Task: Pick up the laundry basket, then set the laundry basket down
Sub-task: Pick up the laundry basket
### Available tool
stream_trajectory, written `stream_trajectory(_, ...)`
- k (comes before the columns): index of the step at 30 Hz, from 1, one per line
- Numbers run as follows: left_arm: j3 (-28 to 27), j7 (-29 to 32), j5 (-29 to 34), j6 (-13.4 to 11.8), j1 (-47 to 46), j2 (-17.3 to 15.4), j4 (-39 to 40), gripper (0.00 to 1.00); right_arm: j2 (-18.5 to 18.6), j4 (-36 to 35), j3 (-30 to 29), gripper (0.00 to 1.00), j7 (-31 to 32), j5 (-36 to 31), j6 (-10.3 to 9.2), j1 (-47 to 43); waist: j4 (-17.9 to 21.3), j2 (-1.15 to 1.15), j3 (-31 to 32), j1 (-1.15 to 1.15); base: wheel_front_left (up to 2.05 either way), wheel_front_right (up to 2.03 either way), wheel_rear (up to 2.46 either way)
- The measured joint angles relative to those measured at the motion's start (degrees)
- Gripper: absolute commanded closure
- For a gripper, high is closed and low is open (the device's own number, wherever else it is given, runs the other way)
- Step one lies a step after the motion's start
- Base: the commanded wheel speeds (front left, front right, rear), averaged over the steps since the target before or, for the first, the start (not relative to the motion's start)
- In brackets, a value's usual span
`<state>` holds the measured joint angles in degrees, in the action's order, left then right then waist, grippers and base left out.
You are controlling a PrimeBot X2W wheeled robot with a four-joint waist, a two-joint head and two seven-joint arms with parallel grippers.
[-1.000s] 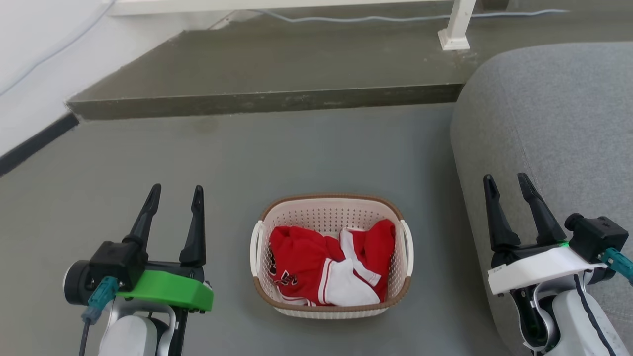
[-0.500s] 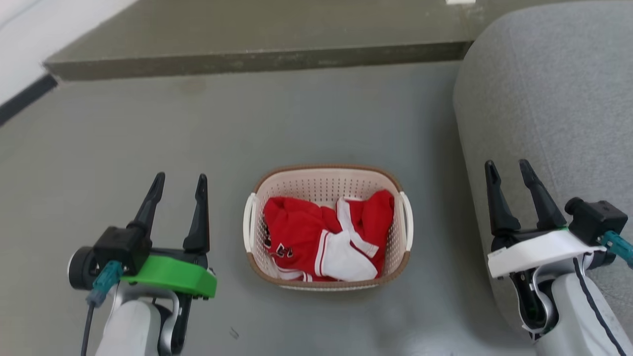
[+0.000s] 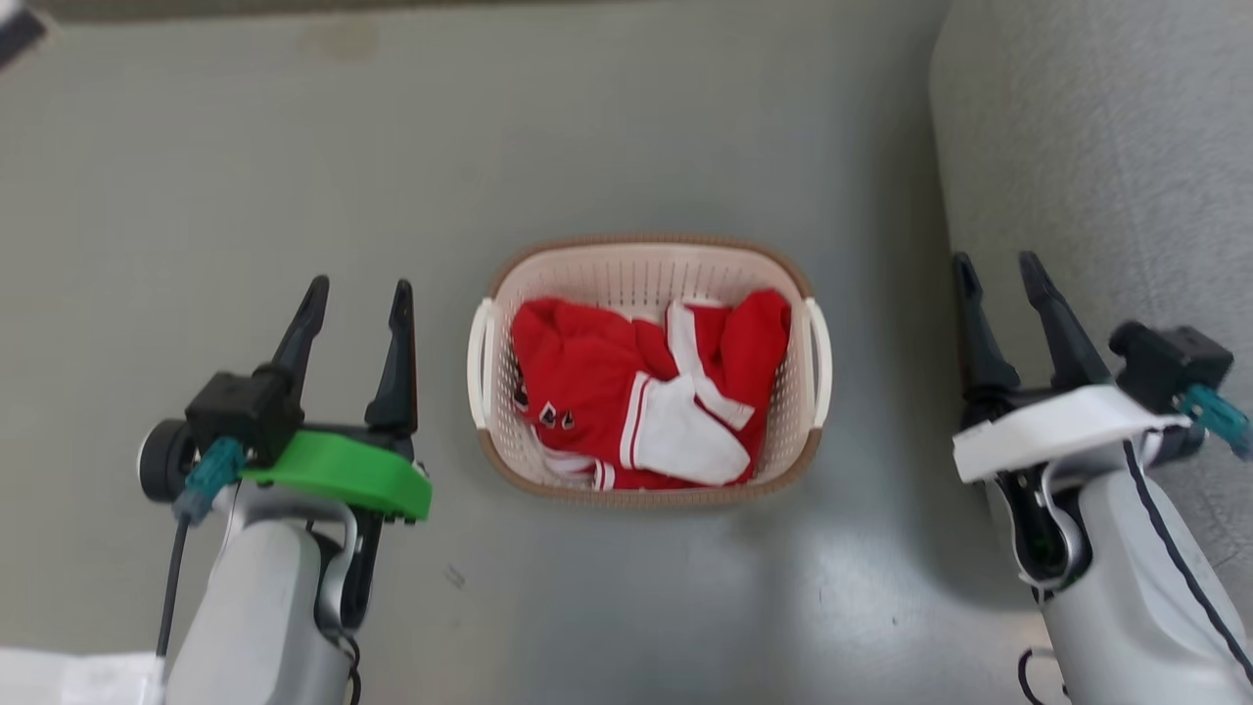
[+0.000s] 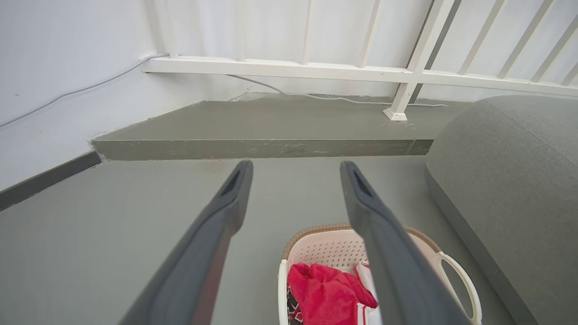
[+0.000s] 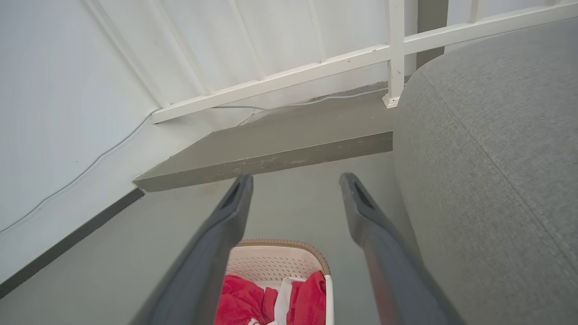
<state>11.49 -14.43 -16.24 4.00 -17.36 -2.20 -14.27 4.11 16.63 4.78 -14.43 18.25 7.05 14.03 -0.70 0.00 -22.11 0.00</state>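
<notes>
- Camera tilted down since 1 s ago; laundry basket (image 3: 646, 274) unmoved.
- Left gripper (image 3: 359, 286), right gripper (image 3: 996, 259): both spread, empty.
- Likely light, stiff; grip its 2 side handles (image 3: 477, 362).

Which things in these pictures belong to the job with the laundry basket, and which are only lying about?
Belong to the job:
laundry basket, standing on the floor
left tool, open, apart from the basket
right tool, open, apart from the basket

Only there:
red and white garment, inside the basket
grey sofa
raised step
white railing
</notes>
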Motion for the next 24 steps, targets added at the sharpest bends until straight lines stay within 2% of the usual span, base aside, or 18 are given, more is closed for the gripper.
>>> stream_trajectory(24, 3.42, 0.0, -1.25, 1.03, -17.4, 0.6, -15.45, 0.0, 2.05, 15.71, 4.7, 0.0, 1.74, 3.0, 0.01, 16.86, -0.67, 0.0, -16.81, 0.01, 0.0, 0.0, 0.0)
